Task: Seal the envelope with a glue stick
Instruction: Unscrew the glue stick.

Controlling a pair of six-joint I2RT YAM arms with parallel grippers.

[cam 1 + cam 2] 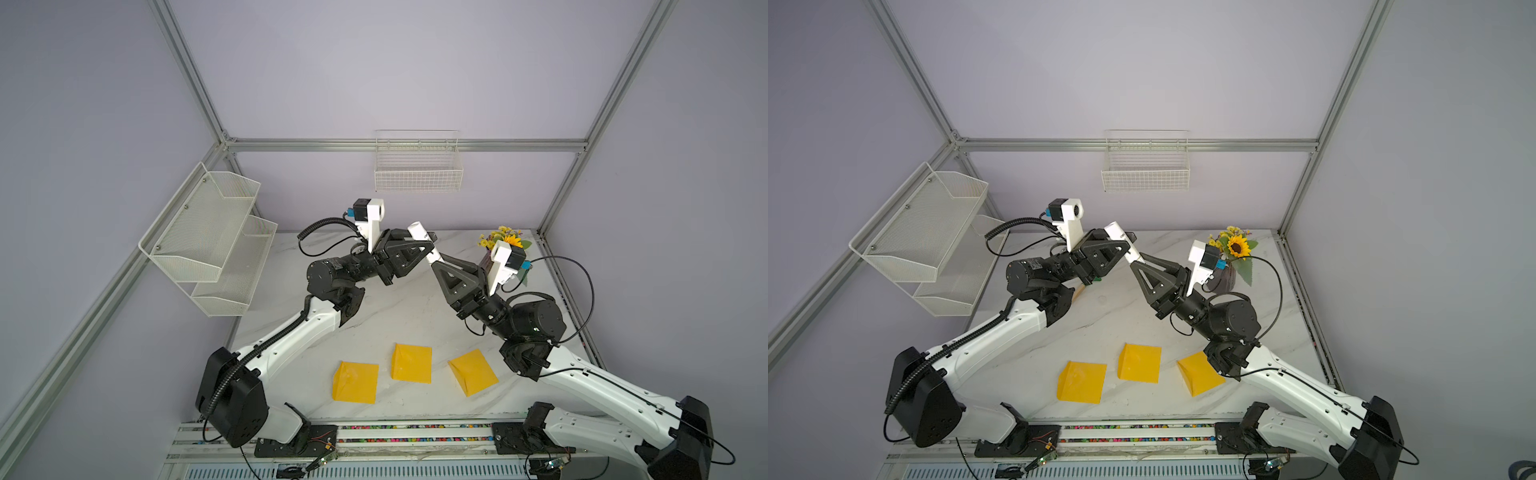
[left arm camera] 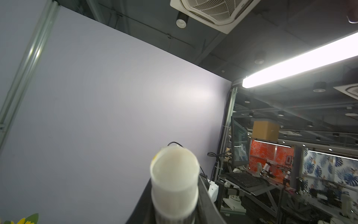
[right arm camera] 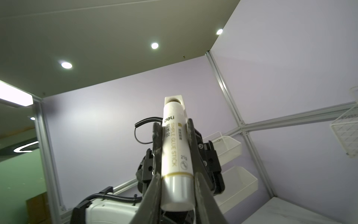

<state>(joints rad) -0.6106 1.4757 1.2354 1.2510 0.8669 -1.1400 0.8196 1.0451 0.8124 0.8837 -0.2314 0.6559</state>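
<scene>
Here, the glue stick (image 1: pixel 420 236) hangs tilted in the air, well behind the middle envelope (image 1: pixel 411 362) and toward the back wall, with both arms holding it at once. The left gripper (image 1: pixel 430 243) is closed around the printed white barrel. In the right wrist view its fingers (image 3: pixel 157 139) press on the label from either side. The right gripper (image 1: pixel 437 261) is closed snugly on the silvery cap end, and its fingers (image 3: pixel 201 194) flank the cap. The two grippers meet almost tip to tip along the stick. In the left wrist view the stick's round white far end pokes out past the jaws, blurred.

The middle envelope lies flat on the marble table (image 1: pixel 374 316). A second envelope (image 1: pixel 355 382) lies near it on its left and a third envelope (image 1: pixel 473 372) on its right, and none of them touch. A vase (image 1: pixel 1225 280) of flowers stands farther back than the middle envelope, off to its right.
</scene>
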